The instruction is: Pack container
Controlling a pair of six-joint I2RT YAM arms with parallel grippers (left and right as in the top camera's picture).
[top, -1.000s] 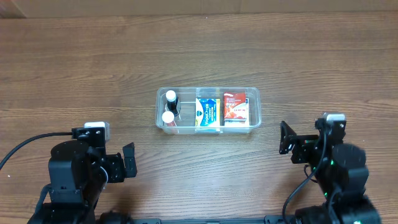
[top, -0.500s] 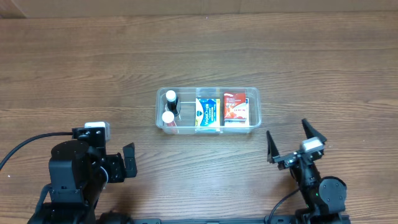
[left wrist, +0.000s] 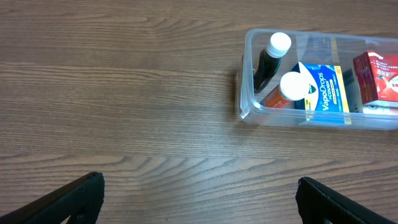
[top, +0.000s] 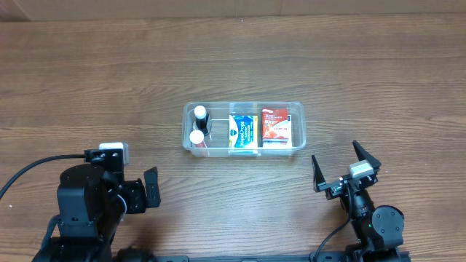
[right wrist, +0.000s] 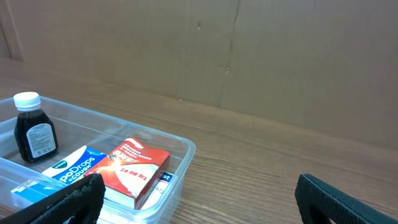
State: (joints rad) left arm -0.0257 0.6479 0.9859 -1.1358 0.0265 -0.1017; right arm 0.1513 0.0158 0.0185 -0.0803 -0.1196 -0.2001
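A clear, shallow, round-cornered plastic container (top: 218, 106) sits mid-table (top: 109, 73), holding one dark and one orange-red white-capped bottle, a blue VapoDrops box (top: 244, 129) and a red box (top: 275, 124). The right wrist view best reveals the cardboard wall (right wrist: 249, 56) behind. The left gripper (left wrist: 199, 199) and right gripper (top: 341, 169) gape empty, well apart from it.

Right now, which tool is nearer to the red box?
Right. The right tool is just right of the red box, toward the robot; the left tool sits much farther to its left.
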